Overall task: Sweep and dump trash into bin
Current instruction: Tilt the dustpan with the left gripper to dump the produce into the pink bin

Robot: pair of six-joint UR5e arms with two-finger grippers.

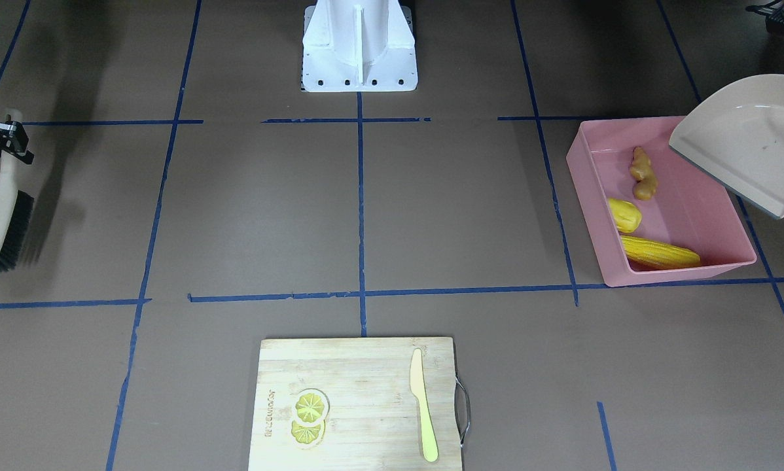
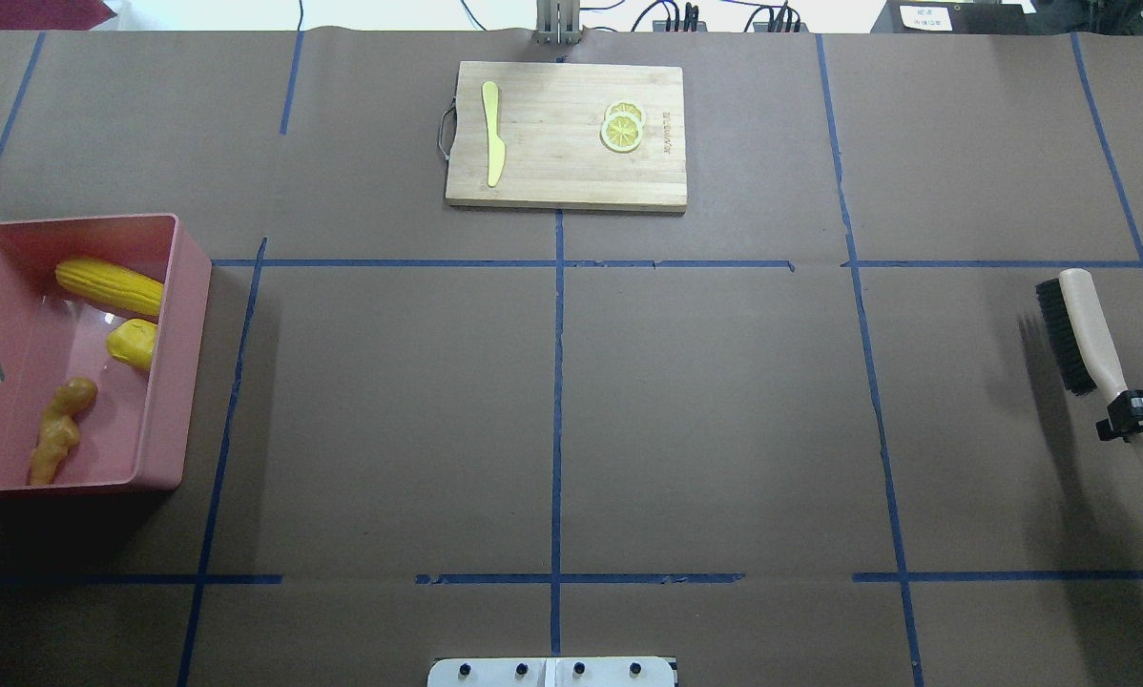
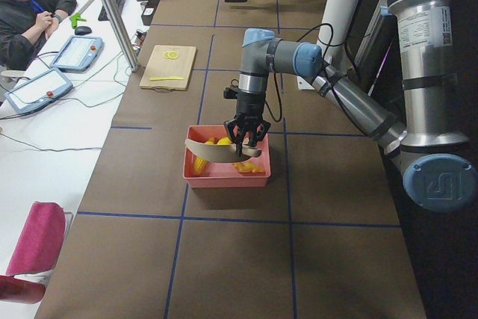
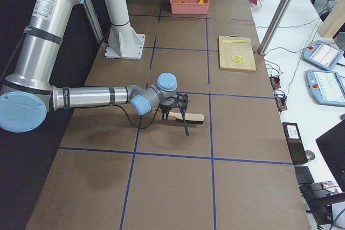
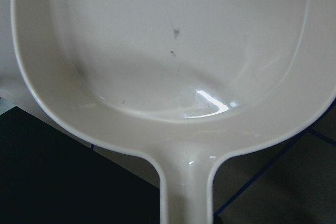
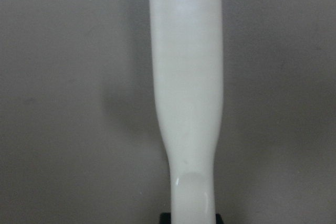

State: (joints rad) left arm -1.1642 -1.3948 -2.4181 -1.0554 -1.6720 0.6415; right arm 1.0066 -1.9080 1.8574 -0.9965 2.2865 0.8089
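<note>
The pink bin (image 1: pixel 588 196) (image 2: pixel 195 286) sits at the table's end on my left side. The trash lies inside it: a corn cob (image 1: pixel 660 253) (image 2: pixel 109 286), a yellow oval lump (image 1: pixel 624 214) and a tan ginger root (image 1: pixel 642 173). A beige dustpan (image 1: pixel 752 140) (image 5: pixel 168 51) hangs tilted over the bin's rim, empty. My left gripper (image 3: pixel 246 136) is shut on its handle. My right gripper (image 1: pixel 2 137) (image 2: pixel 1139 415) is shut on the handle of a black-bristled brush (image 1: pixel 2 222) (image 2: pixel 1087 329), far off at the table's other end.
A wooden cutting board (image 1: pixel 359 392) (image 2: pixel 562 134) with lemon slices (image 2: pixel 622 127) and a pale yellow knife (image 2: pixel 492 134) lies at the far edge from the robot. The white robot base (image 1: pixel 359 46) stands opposite. A person (image 3: pixel 30 13) sits at a side desk.
</note>
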